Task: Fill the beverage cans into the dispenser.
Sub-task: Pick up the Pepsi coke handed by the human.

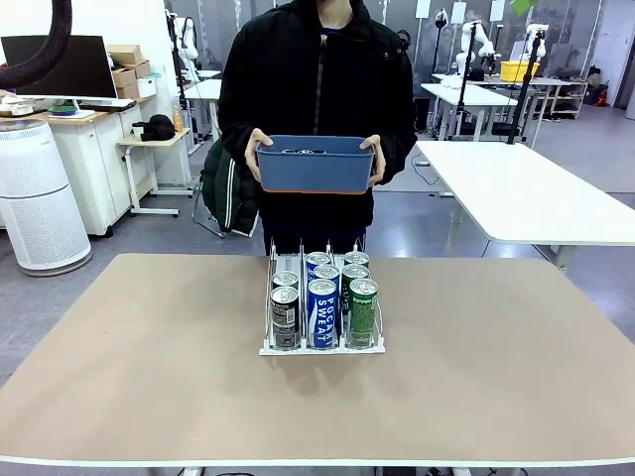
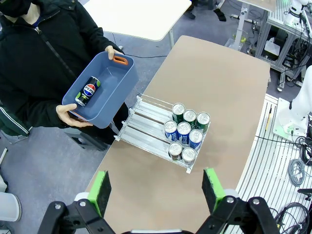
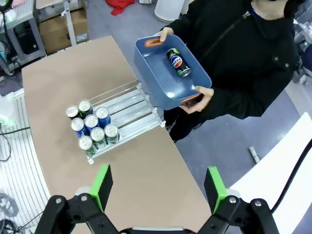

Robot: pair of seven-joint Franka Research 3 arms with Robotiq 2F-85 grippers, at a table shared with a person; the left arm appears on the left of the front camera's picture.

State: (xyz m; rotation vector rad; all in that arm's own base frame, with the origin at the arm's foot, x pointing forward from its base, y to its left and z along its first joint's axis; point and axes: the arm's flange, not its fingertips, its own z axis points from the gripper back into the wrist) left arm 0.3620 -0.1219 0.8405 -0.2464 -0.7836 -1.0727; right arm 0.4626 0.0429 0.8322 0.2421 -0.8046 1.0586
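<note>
A: Tools?
B: Left tool [image 2: 156, 192] & right tool [image 3: 158, 187] both wide open, nothing btwn the pads, hanging high over the surface [image 1: 149, 377].
A: Where's the stuff?
B: Dispenser [image 2: 146, 114] sits mid-surface. In the left wrist view its lanes run upper left to lower right. Eight cans [image 2: 183, 130] are packed at the lower-right end, upright, long axis vertical, tops facing the cam. Upper-left stretch of the lanes is bare.
A: Any more?
B: One can [image 2: 87, 91] on its side in the blue bin [image 2: 109, 80], upper left of frame, held in a person's hands [image 2: 73, 116] past the surface's far edge. Long axis runs approx along the bin's length. Can't tell which end is the top.
A: Risks?
B: IMO the loose can rolls if the bin tilts, so a grab could miss or pinch the bin wall. It needs turning upright first. Set in crooked, it could tip & knock its neighbours. A slip out there means the floor [image 2: 44, 165].
</note>
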